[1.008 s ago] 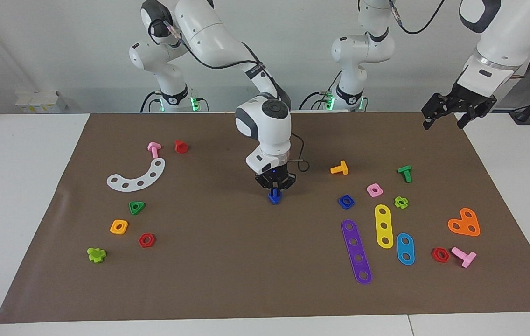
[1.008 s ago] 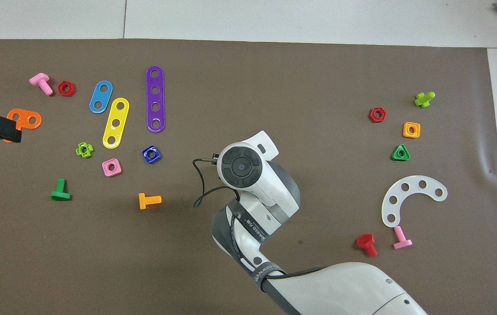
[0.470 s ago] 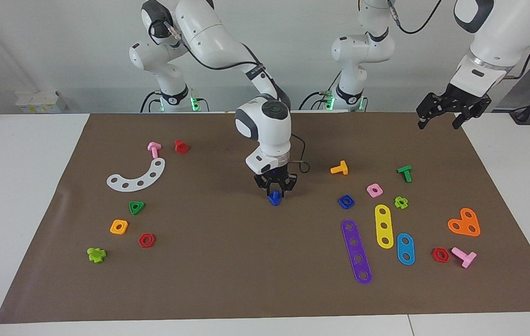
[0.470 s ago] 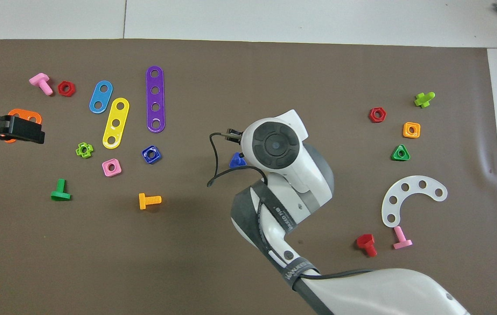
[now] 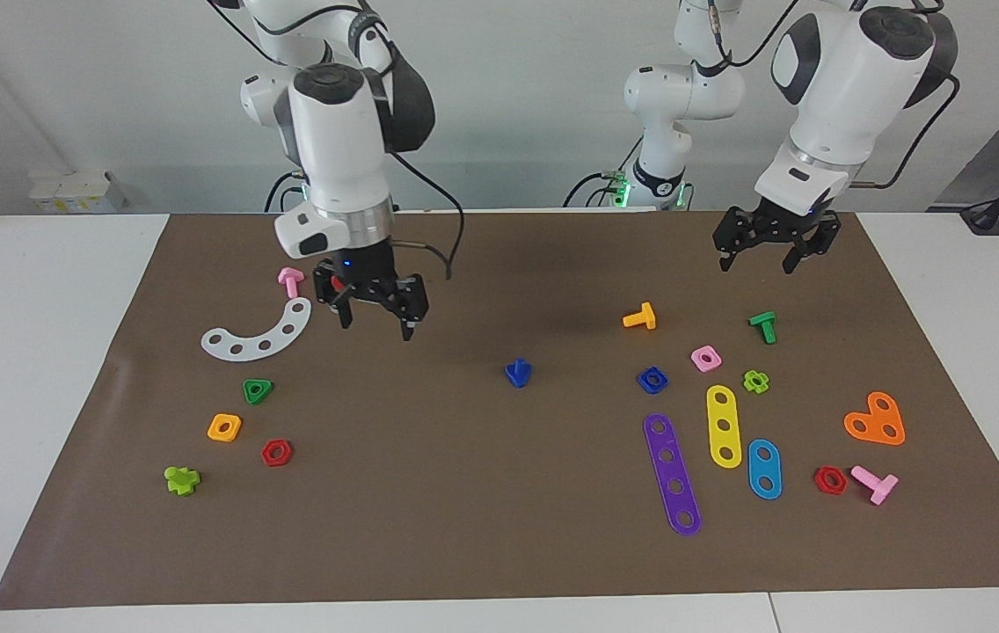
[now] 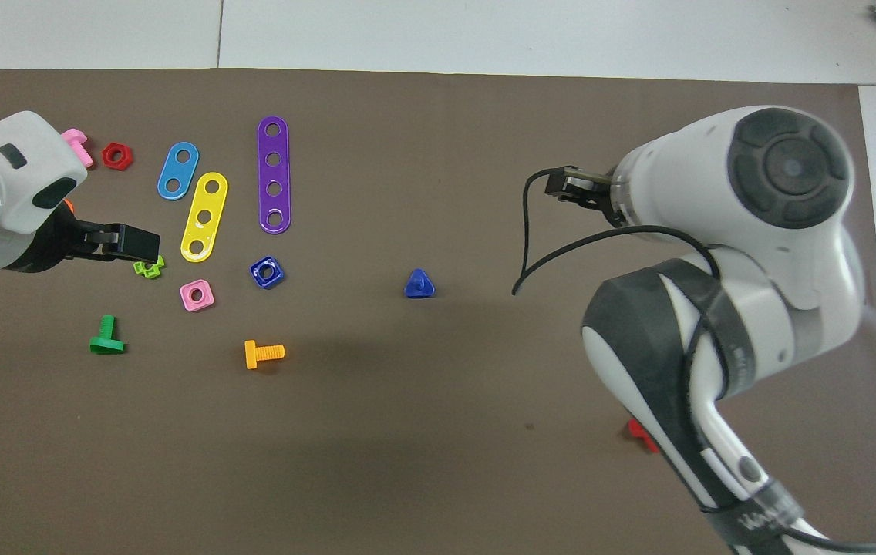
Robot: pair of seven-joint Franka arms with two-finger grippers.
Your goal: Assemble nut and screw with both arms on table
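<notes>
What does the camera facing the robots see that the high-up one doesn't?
Only the facing view shows the whole right gripper, open and empty, over the right arm's end of the mat. It also shows the white curved strip, the green triangular nut and the orange square nut. In the overhead view, the right arm covers them.

Only the overhead view shows the screw's triangular head from above.

Both show the screw alone on the mat, the nut beside the pink square nut, and the open left gripper.
</notes>
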